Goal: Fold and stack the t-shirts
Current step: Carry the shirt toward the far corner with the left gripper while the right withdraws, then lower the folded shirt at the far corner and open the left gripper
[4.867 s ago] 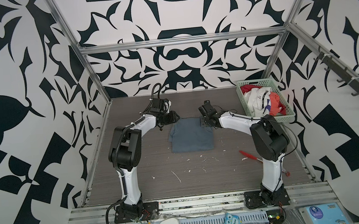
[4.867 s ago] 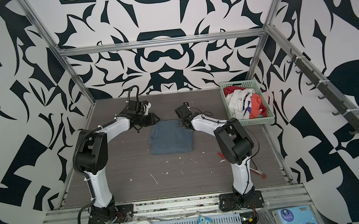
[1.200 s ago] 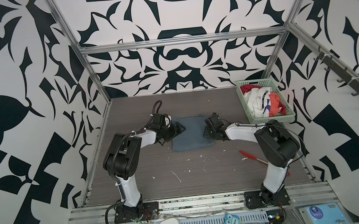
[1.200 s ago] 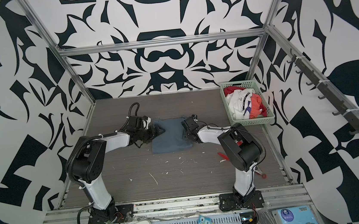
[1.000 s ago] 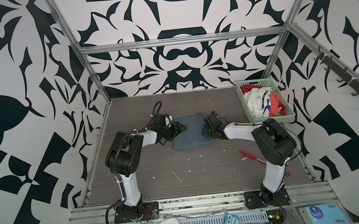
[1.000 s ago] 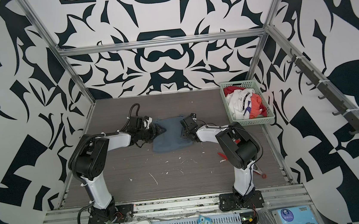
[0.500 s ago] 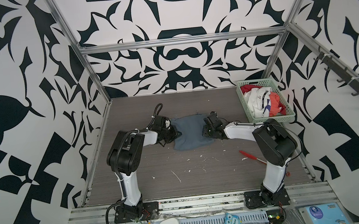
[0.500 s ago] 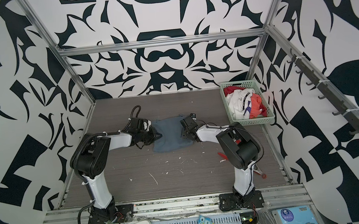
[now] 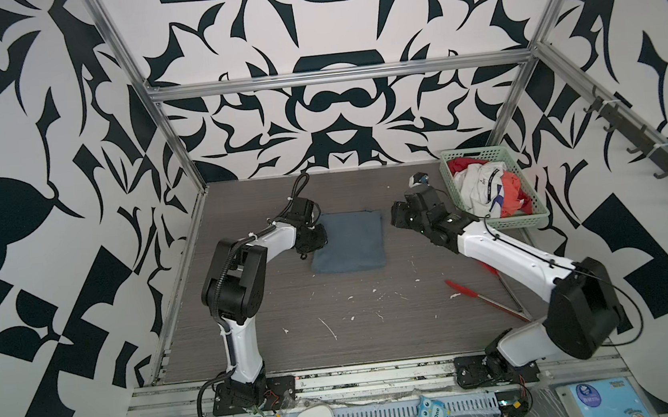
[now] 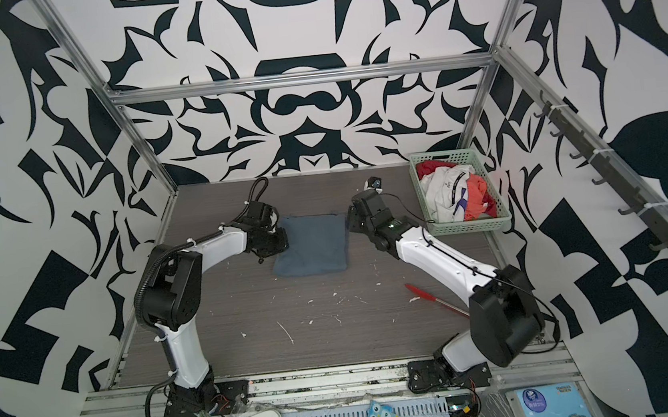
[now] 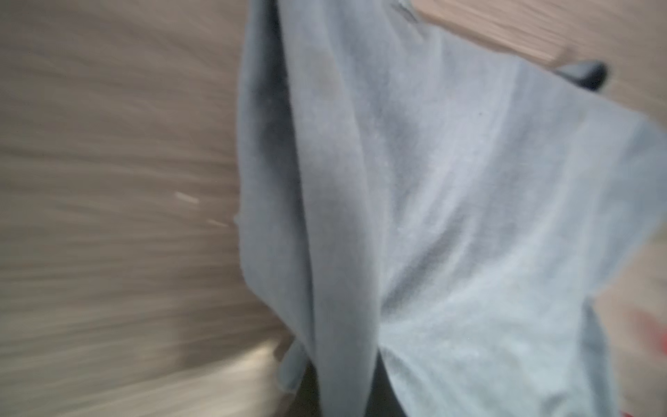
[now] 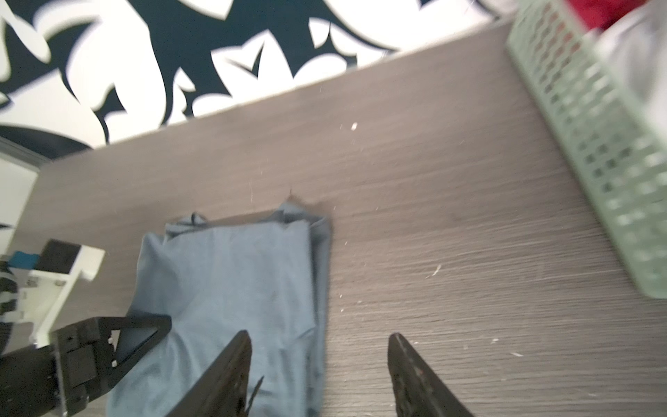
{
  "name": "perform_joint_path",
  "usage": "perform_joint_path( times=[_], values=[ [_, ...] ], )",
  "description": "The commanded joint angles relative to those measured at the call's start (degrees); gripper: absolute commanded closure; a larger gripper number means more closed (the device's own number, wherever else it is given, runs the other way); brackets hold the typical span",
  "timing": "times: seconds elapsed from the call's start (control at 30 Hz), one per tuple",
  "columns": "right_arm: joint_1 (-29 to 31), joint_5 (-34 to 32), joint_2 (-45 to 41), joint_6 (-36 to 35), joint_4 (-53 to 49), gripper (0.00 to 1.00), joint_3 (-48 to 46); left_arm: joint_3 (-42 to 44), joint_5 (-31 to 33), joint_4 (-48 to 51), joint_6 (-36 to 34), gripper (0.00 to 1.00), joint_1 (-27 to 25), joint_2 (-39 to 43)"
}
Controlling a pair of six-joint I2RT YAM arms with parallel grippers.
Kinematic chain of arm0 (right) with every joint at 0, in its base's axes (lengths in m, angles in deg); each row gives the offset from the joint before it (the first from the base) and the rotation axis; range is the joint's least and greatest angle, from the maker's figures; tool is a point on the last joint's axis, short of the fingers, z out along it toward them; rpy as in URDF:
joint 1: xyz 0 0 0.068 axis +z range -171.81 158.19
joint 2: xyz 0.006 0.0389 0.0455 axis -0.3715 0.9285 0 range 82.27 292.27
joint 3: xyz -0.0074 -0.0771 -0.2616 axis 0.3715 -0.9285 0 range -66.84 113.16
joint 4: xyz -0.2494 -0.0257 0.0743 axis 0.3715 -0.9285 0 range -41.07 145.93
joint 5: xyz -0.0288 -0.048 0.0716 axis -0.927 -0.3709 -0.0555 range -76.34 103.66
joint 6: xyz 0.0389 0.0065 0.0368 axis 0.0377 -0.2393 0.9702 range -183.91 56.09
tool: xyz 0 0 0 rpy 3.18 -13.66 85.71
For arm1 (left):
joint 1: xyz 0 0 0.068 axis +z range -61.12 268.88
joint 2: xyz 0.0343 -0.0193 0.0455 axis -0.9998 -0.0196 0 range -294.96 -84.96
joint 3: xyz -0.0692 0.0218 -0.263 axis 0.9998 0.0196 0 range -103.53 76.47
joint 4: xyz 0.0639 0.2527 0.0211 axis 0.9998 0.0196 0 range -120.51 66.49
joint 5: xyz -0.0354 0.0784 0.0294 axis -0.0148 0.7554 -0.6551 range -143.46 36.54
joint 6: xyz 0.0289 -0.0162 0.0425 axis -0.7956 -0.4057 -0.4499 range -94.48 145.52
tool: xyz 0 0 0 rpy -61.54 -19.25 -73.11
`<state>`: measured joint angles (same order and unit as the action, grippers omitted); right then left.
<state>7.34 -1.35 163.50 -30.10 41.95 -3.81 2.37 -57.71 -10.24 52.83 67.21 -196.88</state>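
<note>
Your folded slate blue-grey cloth t-shirt [image 9: 348,241] lies on the tabletop [image 9: 334,314], likely light and limp: pinch every layer at an edge. The left end effector [image 9: 318,240] clamps its side; the right end effector [image 12: 317,339] stands apart, empty.

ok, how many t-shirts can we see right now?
3 at least. A folded blue-grey t-shirt lies on the table; a white t-shirt and a red-orange t-shirt sit crumpled in the green basket. More may be hidden underneath.
</note>
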Motion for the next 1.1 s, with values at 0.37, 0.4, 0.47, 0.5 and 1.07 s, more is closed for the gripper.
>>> perform_joint_path(
  times=[0.37, 0.4, 0.47, 0.5, 1.07],
  values=[
    [-0.3, -5.9, -9.3, -0.4, -5.6, 0.35, -5.0, -21.8, 14.6, 19.8, -17.3, 1.00, 21.3, -9.4],
    [-0.2, -6.1, -9.6, -0.3, -5.7, 0.35, -5.1, -23.8, 14.7, 20.0, -18.2, 1.00, 23.0, -10.2],
    [-0.3, -6.9, -10.4, -0.3, -6.1, 0.35, -5.2, -28.4, 13.6, 21.3, -20.6, 1.00, 26.1, -12.6],
    [-0.4, -7.4, -10.6, -0.2, -6.3, 0.35, -5.2, -30.3, 13.2, 21.7, -21.9, 1.00, 27.3, -13.6],
    [-1.1, -12.2, -7.4, -1.4, -9.7, 0.33, -0.7, -54.4, 3.8, 24.3, -32.3, 1.00, 41.1, -30.7]
  ],
)
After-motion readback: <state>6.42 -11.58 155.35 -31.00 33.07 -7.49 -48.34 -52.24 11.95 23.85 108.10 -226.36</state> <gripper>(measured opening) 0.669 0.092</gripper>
